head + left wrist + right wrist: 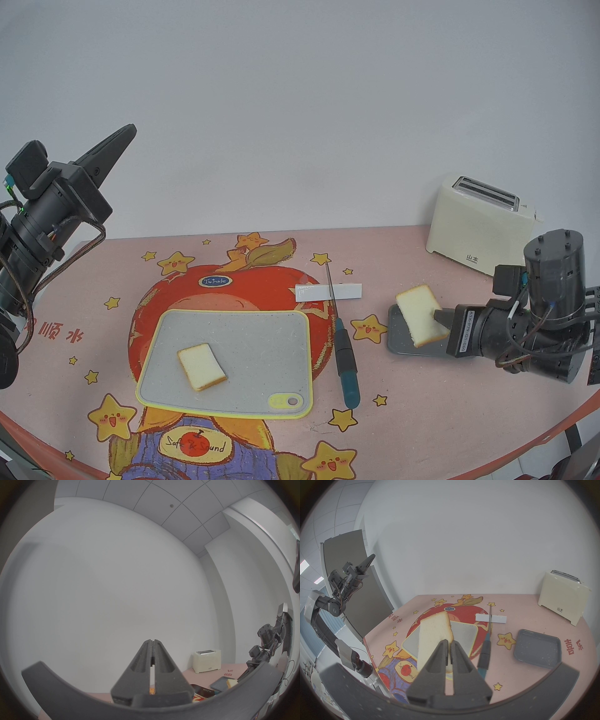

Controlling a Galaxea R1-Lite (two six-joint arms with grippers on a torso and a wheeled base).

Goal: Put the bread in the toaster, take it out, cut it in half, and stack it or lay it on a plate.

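Right wrist view has the right pincer [450, 645] clamped on the edge of a bread slice [434, 634], which stands nearly upright, lifted off the worktop [512, 677]. Near it lies the grey plate [537, 648], with the cream toaster [562, 597] farther back by the wall. A knife [486, 648] lies between the plate and the cutting board [464, 633], its blade across a white strip [497, 618]. A second slice [201, 366] lies flat on the board. The left pincer [124, 134] hangs raised at the far left, fingers pressed together on nothing.
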